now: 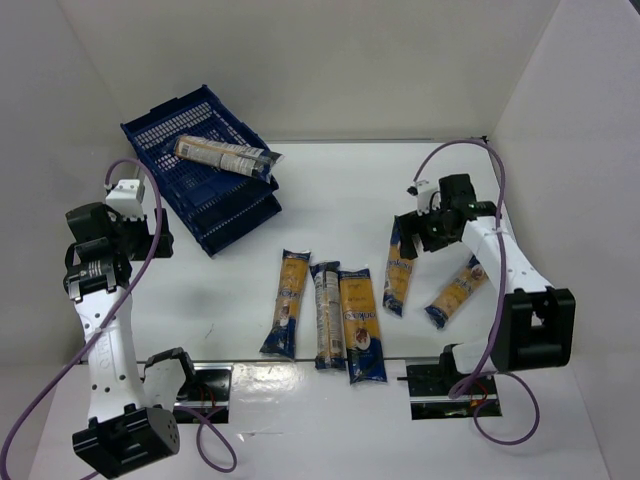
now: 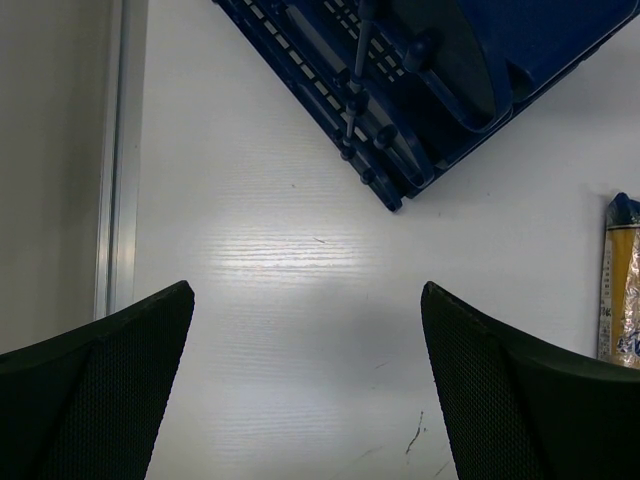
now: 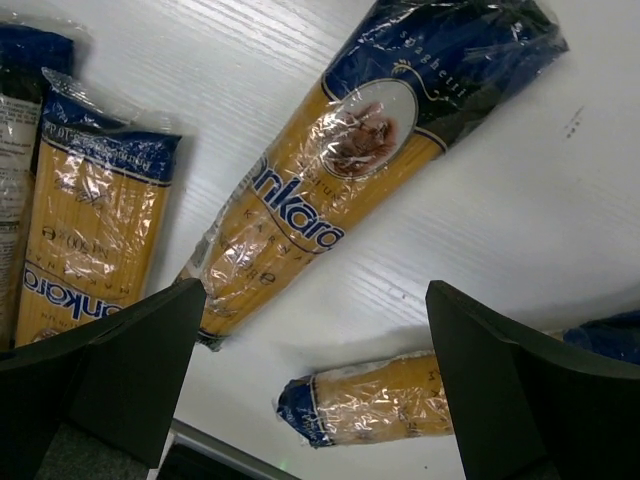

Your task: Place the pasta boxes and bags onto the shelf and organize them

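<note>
Top external view shows one pale spaghetti packet (image 1: 225, 156) lying across stacked blue crates (image 1: 175, 195) at upper left, five more packets (image 1: 361, 324), mostly yellow with blue ends, on the white bench (image 1: 330, 200) at lower centre, left gripper (image 2: 305, 290) and right gripper (image 3: 315, 290) wide open, empty.

White arms (image 1: 105, 340) w/ black joints; purple cables (image 1: 462, 143); black textured fingers (image 2: 95, 400).

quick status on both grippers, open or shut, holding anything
Left gripper: open, holding nothing.
Right gripper: open, holding nothing, above a spaghetti packet.
</note>
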### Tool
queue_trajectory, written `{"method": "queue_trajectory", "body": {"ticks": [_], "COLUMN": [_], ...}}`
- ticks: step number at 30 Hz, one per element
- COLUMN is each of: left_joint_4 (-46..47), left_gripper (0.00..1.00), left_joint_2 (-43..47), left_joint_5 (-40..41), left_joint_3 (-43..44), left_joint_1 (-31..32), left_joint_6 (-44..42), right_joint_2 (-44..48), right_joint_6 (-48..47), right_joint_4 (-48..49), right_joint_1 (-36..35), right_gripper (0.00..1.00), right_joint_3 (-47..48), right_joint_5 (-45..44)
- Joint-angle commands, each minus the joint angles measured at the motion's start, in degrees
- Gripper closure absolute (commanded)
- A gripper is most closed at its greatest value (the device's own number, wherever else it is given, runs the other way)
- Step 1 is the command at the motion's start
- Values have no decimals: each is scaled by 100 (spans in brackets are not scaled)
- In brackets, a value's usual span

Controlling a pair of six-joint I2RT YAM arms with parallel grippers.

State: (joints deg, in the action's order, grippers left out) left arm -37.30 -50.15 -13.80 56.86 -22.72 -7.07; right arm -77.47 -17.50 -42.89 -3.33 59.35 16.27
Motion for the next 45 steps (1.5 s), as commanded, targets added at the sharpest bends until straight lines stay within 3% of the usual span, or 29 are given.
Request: {"method": "queue_trajectory", "body": {"ticks": [1, 7, 24, 28, 38, 41, 45], "left_joint_4": [179, 179, 179, 179, 179, 179, 179], "left_gripper": [0, 0, 0, 0, 0, 0, 0], "left_joint_2": [5, 5, -100, -100, -153, -153, -153], "left_joint_5": [-131, -131, -131, -131, -131, -131, -131], "left_joint_3": [-26, -26, -26, -26, -26, -26, -26], "left_joint_1": [-83, -83, -136, -189, -242, -294, -294], "left_joint_6": [65, 65, 65, 65, 65, 65, 65], "right_joint_2": [-364, -1217, -2158, -2482, -2808, -2931, -3046], "right_joint_6": [0, 237, 1029, 1082, 827, 827, 827], "right_joint_4": [-166, -404, -615, -562, -615, -615, -562], "right_joint_1": [-115, -115, -554, -554, -554, -554, -554], "right_gripper": [0, 0, 0, 0, 0, 0, 9], "right_joint_3": [453, 911, 1017, 1017, 1272, 1272, 1211], "right_joint_5": [113, 315, -1258, -1258, 76, 78, 78]}}
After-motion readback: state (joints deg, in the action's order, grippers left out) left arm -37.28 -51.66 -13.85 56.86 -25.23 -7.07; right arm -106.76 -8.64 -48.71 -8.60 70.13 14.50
